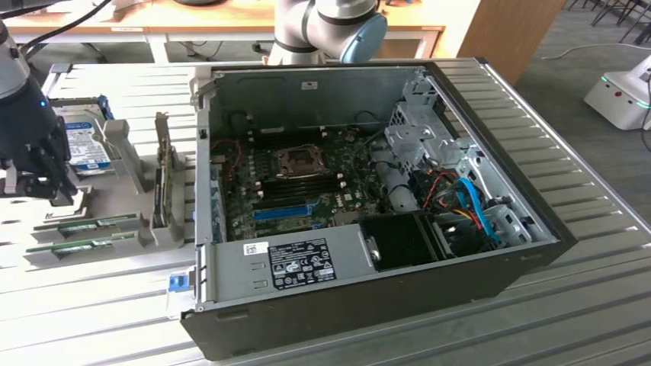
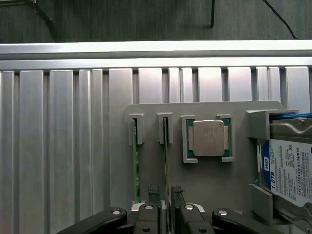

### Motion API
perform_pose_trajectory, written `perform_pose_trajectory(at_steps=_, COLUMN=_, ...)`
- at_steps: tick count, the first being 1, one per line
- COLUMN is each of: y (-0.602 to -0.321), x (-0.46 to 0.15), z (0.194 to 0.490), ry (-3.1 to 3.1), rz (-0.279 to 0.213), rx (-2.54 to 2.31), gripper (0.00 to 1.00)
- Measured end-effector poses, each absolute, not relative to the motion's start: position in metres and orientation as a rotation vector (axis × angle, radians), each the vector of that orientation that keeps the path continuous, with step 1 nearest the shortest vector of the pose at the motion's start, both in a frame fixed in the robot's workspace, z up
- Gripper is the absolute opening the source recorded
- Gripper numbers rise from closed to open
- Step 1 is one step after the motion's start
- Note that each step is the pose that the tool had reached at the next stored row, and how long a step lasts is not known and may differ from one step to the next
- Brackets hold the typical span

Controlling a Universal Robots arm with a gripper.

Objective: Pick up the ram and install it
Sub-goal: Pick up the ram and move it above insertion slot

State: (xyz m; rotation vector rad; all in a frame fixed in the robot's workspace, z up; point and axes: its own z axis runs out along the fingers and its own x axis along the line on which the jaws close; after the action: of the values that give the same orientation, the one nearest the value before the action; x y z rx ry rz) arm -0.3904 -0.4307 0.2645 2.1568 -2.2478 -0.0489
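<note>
**End effector [image 2: 165, 196] open astride the ram [image 2: 165, 156] in its holder [image 2: 204, 185]**

Slatted aluminium table [image 1: 590, 191] carries everything. The biggest thing on it is an open black computer case [image 1: 336, 313], lying on its side with the motherboard [image 1: 305, 187] exposed. Near the front of the case sits a grey power supply [image 1: 234, 271] with a white label too small to read. The arm's [image 1: 325, 30] grey joints with a pale blue cap rise behind the case.

At the exterior view's left, well apart from the case, is the grey holder. A silver hard drive [image 2: 292, 170] stands in its bracket there. Its blue-white label reads "WD" and "1.0TB". Beside the drive a square processor [image 2: 208, 139] lies in its own frame, with print too faint to read.

Two thin green sticks stand on edge in neighbouring slots. The ram is the one nearer the processor. The second stick [image 2: 135, 165] is in the slot just beyond it.

The end effector is low over the holder with its two fingers [image 2: 153, 194] only a little apart, one on each side of the ram's upper edge. It holds nothing. The ram is seated in its slot, and whether either pad touches it cannot be told.
</note>
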Motion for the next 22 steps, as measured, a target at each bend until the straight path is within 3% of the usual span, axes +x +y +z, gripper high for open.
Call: perform_pose_trajectory(at_steps=22, y=-0.431, x=-0.39, z=0.245, ry=-2.248, rz=-0.049, rx=2.157, gripper=0.23)
